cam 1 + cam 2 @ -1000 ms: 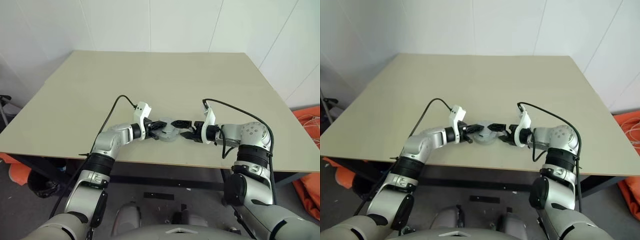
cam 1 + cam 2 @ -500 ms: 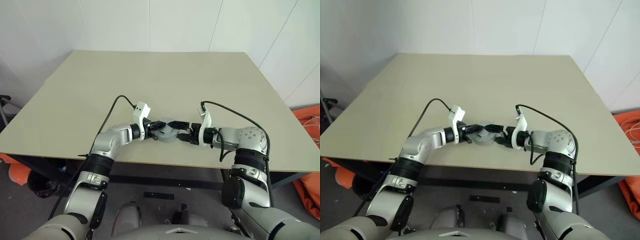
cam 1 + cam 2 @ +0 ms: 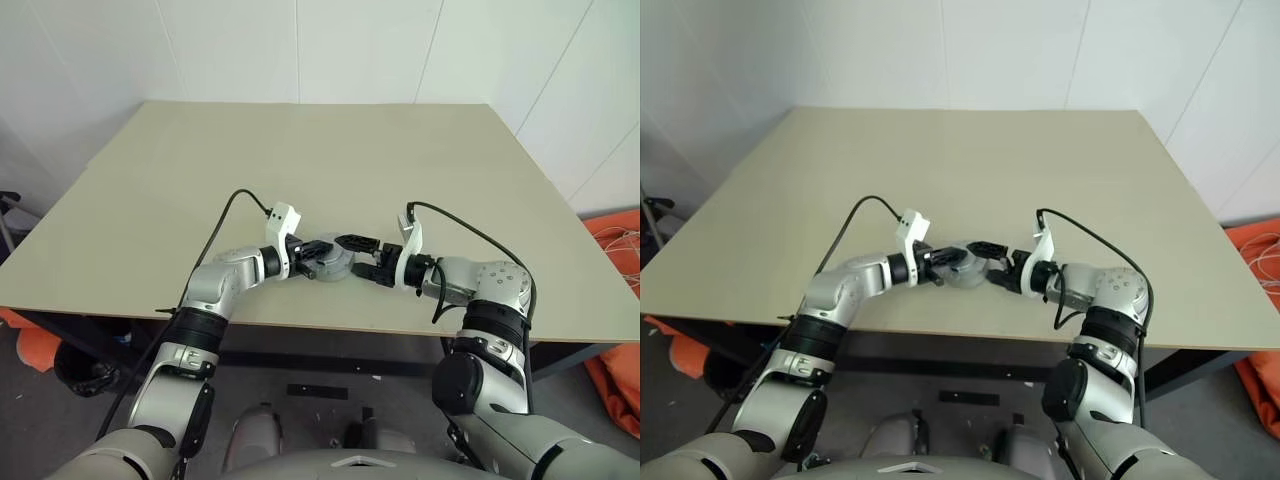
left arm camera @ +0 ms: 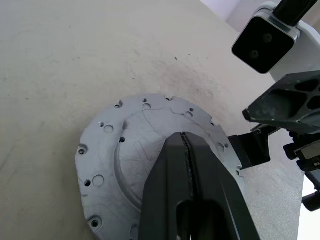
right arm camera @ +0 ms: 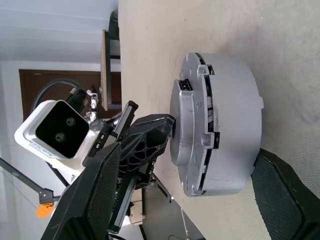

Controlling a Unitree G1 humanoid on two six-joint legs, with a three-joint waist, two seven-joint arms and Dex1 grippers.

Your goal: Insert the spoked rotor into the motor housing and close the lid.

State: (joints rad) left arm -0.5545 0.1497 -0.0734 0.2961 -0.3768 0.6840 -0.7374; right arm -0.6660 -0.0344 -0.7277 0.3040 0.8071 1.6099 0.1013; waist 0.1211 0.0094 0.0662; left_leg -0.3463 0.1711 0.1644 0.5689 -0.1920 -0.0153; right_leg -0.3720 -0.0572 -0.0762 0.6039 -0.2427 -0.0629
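The motor housing (image 5: 227, 120), a squat grey metal drum, stands on the table near its front edge, also seen in the head view (image 3: 331, 263). The lid (image 4: 112, 160), a grey plate with small holes round its rim, lies flat on top of the housing. My left gripper (image 4: 184, 141) is shut, its tip resting on the middle of the lid. My right gripper (image 3: 359, 257) is open, with one finger on each side of the housing and not gripping it. The spoked rotor is hidden.
The beige table (image 3: 300, 150) stretches far back and to both sides of the housing. Its front edge runs just below both grippers. Orange material (image 3: 615, 250) lies on the floor beyond the table's right corner.
My right gripper has moved left and rolled a little, so its open fingers now straddle the housing instead of standing beside it. The left gripper and the housing have stayed put.
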